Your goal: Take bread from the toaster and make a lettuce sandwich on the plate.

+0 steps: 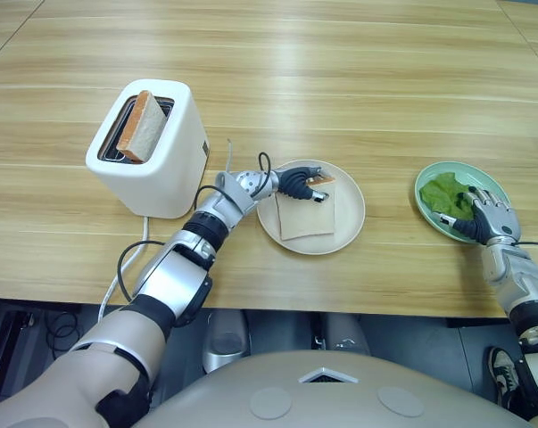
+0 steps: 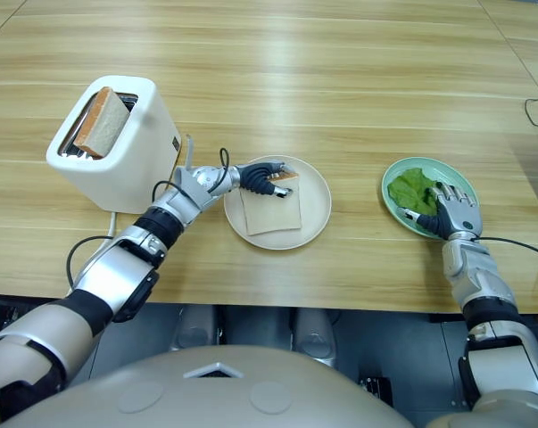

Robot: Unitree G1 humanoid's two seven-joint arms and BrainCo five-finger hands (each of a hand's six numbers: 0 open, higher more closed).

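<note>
1 bread slice (image 1: 306,218) lies on the beige plate (image 1: 353,223), the left hand (image 1: 300,185) fingers clamped on its far edge; a 2nd slice (image 1: 142,125) stands in the toaster (image 1: 153,165), far left. The right hand (image 1: 492,218) rests on the lettuce (image 1: 445,192), fingers apart. Withdrawing without letting go could drag the slice off

Silver forearms (image 1: 175,281) with black joint bands, beige upper shells, black cables (image 1: 126,259) looping near the toaster (image 1: 157,169); left hand (image 1: 297,183) dark-fingered, right hand (image 1: 492,217) silver-grey.

Left hand (image 1: 297,184) grips bread (image 1: 306,216) on plate (image 1: 351,223); right hand (image 1: 492,219) at lettuce (image 1: 445,192)
</note>
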